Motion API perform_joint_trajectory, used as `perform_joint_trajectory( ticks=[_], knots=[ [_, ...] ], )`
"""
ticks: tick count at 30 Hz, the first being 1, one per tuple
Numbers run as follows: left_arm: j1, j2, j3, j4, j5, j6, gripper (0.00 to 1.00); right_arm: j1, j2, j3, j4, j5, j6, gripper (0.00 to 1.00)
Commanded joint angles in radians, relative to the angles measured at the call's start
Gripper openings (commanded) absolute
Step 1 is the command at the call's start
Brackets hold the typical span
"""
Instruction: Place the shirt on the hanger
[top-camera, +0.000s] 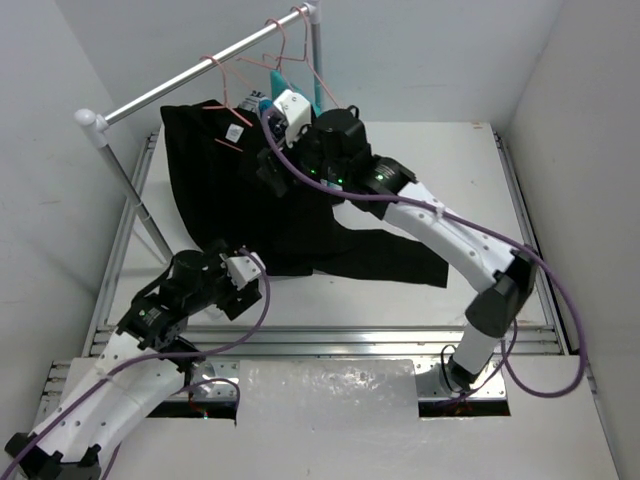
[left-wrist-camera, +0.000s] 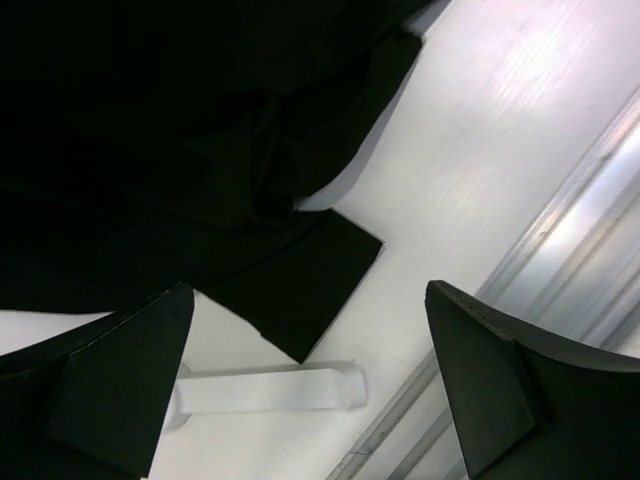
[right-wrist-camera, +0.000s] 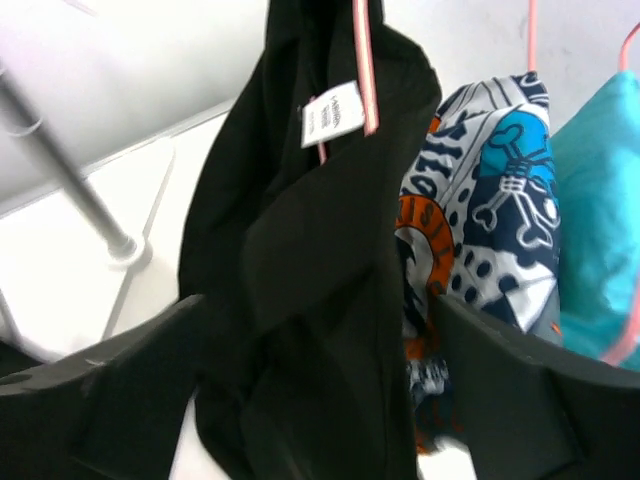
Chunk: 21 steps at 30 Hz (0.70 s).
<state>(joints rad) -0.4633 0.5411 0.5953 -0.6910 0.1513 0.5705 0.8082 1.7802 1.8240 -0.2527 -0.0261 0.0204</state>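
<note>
- Left gripper (left-wrist-camera: 308, 300): at 7 o'clock in the overhead view, just below the shirt's lower edge. Its jaws stand wide apart and hold nothing. Its wrist camera shows bare white table (left-wrist-camera: 480, 160) and a black fabric corner between them.
- Rack post (top-camera: 135, 200): a grey pole at 9 o'clock, slanting up to a silver rail (top-camera: 200, 78) that crosses the top from 10 towards 12 o'clock.
- Shirt (top-camera: 215, 190): large, plain black, at 11 o'clock. Its top hangs just under the rail; the rest drapes down and spreads over the table towards the centre.
- Hanger (right-wrist-camera: 366, 70): thin salmon-pink wire at the shirt's neck, touching the small white label (right-wrist-camera: 333, 113). In the overhead view its hook reaches up to the rail.
- Right gripper (right-wrist-camera: 315, 310): near 12 o'clock, beside the hanging shirt. Its fingers are spread wide with black fabric hanging between them, not pinched.
- Patterned garment (right-wrist-camera: 490, 210): orange, white and blue, just right of the shirt.
- Teal garment (right-wrist-camera: 600, 230): at the far right, on another pink hanger.
</note>
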Motion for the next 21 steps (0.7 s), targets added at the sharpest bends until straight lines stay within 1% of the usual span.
perform_joint_trajectory(
  ticks=[1, 2, 3, 4, 5, 6, 7, 8, 9, 10, 11, 12, 13, 14, 15, 16, 17, 20, 21],
  knots=[
    [-0.005, 0.036, -0.038, 0.133, -0.117, -0.011, 0.99, 0.014, -0.132, -0.066, -0.028, -0.046, -0.013, 0.99],
    [-0.005, 0.043, -0.058, 0.146, -0.133, -0.012, 0.99, 0.014, -0.168, -0.142, -0.031, -0.051, -0.013, 0.99],
    [-0.003, 0.060, -0.068, 0.159, -0.147, -0.012, 1.00, 0.014, -0.248, -0.194, -0.031, -0.052, -0.013, 0.99],
    [-0.003, 0.069, -0.077, 0.185, -0.163, -0.012, 1.00, 0.013, -0.293, -0.247, -0.031, -0.052, -0.004, 0.99],
    [-0.003, 0.085, -0.094, 0.197, -0.179, -0.011, 1.00, 0.013, -0.339, -0.363, -0.030, -0.040, 0.001, 0.99],
    [-0.002, 0.091, -0.100, 0.218, -0.188, -0.011, 0.99, 0.011, -0.432, -0.424, -0.026, -0.020, 0.010, 0.99],
    [-0.001, 0.097, -0.107, 0.229, -0.191, -0.011, 1.00, 0.009, -0.479, -0.483, -0.019, 0.003, 0.033, 0.99],
    [-0.001, 0.109, -0.126, 0.245, -0.193, -0.009, 1.00, 0.005, -0.523, -0.606, -0.016, 0.041, 0.044, 0.99],
    [0.000, 0.117, -0.133, 0.272, -0.200, -0.011, 1.00, 0.003, -0.606, -0.670, -0.014, 0.061, 0.076, 0.99],
    [0.002, 0.120, -0.143, 0.287, -0.206, -0.011, 1.00, -0.009, -0.642, -0.724, -0.022, 0.080, 0.094, 0.99],
    [0.000, 0.132, -0.164, 0.304, -0.213, -0.011, 0.99, -0.018, -0.672, -0.827, -0.031, 0.097, 0.113, 0.99],
    [0.003, 0.137, -0.175, 0.339, -0.229, -0.009, 1.00, -0.032, -0.720, -0.879, -0.054, 0.123, 0.165, 0.99],
    [0.005, 0.149, -0.198, 0.361, -0.242, -0.008, 0.99, -0.076, -0.735, -0.966, -0.068, 0.121, 0.191, 0.99],
    [0.005, 0.155, -0.212, 0.407, -0.268, -0.008, 1.00, -0.110, -0.743, -1.003, -0.079, 0.086, 0.219, 0.99],
    [0.006, 0.163, -0.224, 0.433, -0.282, -0.006, 1.00, -0.177, -0.752, -1.043, -0.079, 0.075, 0.272, 0.99],
    [0.006, 0.169, -0.247, 0.455, -0.295, -0.001, 1.00, -0.208, -0.757, -1.122, -0.066, 0.072, 0.295, 0.99],
    [0.008, 0.186, -0.259, 0.478, -0.323, -0.001, 1.00, -0.237, -0.762, -1.158, -0.053, 0.071, 0.315, 0.99],
    [0.018, 0.214, -0.290, 0.554, -0.357, -0.009, 1.00, -0.346, -0.789, -1.282, 0.024, 0.092, 0.371, 0.99],
    [0.021, 0.217, -0.298, 0.568, -0.358, -0.014, 1.00, -0.404, -0.797, -1.313, 0.073, 0.113, 0.398, 0.99]
  ],
)
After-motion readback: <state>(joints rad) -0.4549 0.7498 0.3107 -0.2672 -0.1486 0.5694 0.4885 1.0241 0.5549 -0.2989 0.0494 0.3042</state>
